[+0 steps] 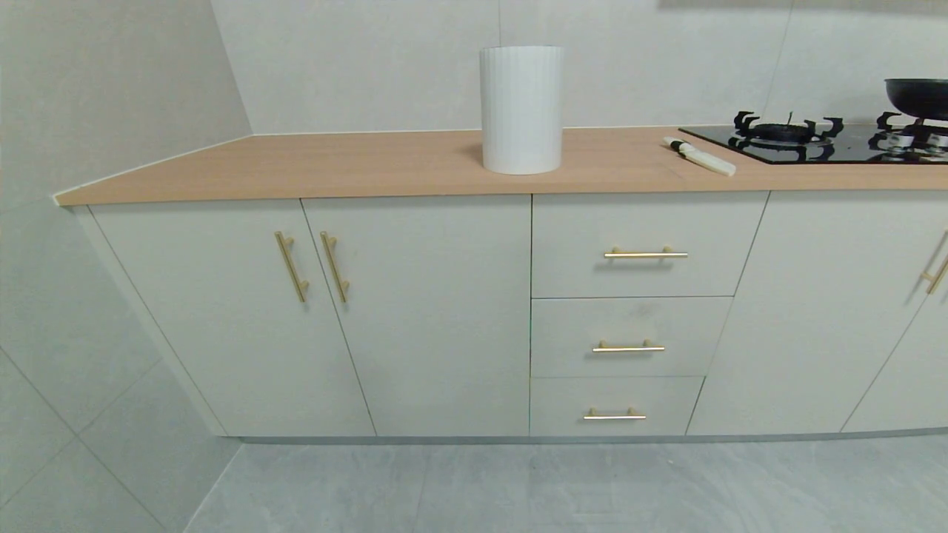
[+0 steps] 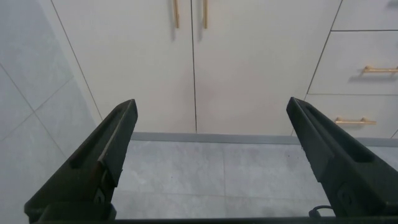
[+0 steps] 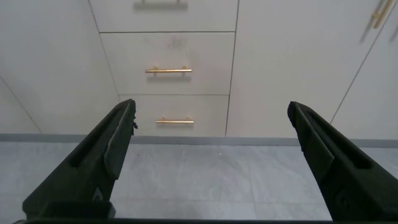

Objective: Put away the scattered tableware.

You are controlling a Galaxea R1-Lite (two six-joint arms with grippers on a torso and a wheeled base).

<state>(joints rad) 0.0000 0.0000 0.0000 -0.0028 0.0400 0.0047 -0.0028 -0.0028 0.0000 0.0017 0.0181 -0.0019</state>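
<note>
A tall white ribbed container [image 1: 521, 109] stands upright on the wooden countertop [image 1: 333, 163], near its middle. A cream-handled utensil [image 1: 700, 156] lies flat on the counter to its right, beside the hob. My left gripper [image 2: 211, 118] is open and held low over the floor, facing the double cabinet doors [image 2: 193, 62]. My right gripper [image 3: 211, 118] is open too, low before the drawers [image 3: 169, 62]. Nothing sits between either pair of fingers.
A black gas hob [image 1: 822, 141] with a dark pan [image 1: 918, 96] occupies the counter's right end. Below are cabinet doors with brass handles [image 1: 311, 265] and three stacked drawers [image 1: 637, 254]. A tiled wall closes the left side; grey floor [image 1: 563, 488] lies before the cabinets.
</note>
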